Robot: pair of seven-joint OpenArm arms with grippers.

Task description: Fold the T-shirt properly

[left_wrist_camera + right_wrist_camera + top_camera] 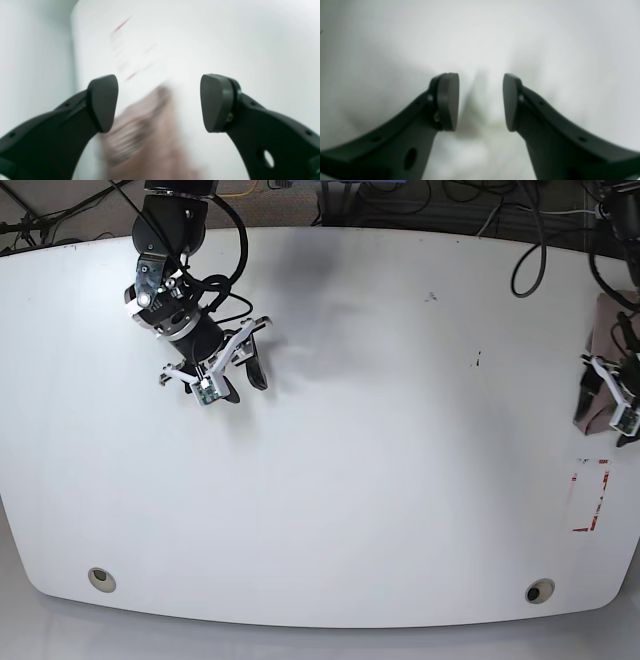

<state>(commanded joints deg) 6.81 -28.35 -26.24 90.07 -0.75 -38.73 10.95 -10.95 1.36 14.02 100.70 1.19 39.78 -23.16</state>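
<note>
Okay, my left gripper [159,102] is spread wide and holding nothing, hovering over the taupe, wrinkly soft T-shirt [147,135], which sits bunched at the white table's [400,430] far right edge. My right gripper [480,101] is parted too, empty, over bare tabletop well away.

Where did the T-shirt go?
In the base view the T-shirt is bunched at the table's far right edge, beside the left gripper and above the red markings.
</note>
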